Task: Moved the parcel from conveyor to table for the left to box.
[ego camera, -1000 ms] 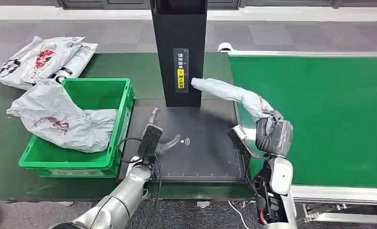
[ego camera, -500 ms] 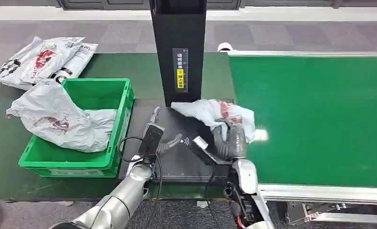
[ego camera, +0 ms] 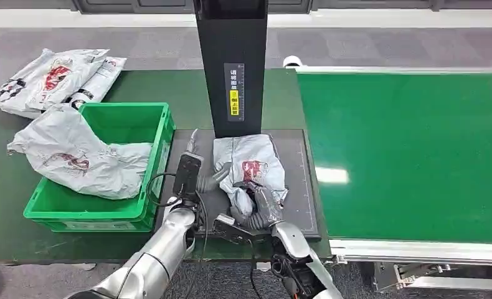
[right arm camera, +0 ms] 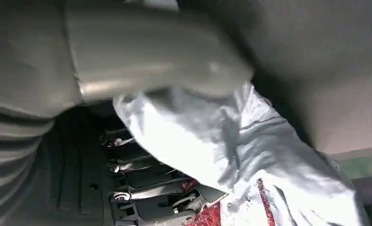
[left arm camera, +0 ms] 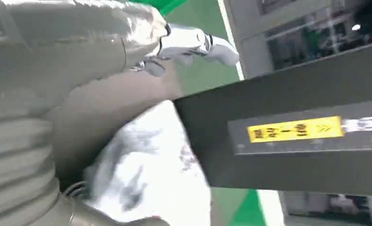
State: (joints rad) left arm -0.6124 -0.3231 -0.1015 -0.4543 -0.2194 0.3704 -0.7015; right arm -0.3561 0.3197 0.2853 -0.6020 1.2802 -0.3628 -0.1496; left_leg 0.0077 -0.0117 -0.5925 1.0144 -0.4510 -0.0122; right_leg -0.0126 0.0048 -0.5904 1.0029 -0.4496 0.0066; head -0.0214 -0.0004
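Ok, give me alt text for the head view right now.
A grey parcel lies on the black mat, the right hand open at its near end and the left hand beside it. A green bin holds another bag.

The head view looks forward and steeply down from high up, with the desk [ego camera: 200, 93] at left, the conveyor [ego camera: 411, 156] at right and the black post [ego camera: 231, 62] at top centre. The left wrist view sits very close, turned sideways, and shares that post [left arm camera: 292, 136]. The right wrist view is nearer still, blurred, sharing the grey parcel [right arm camera: 231, 155] at the head view's centre [ego camera: 250, 165].
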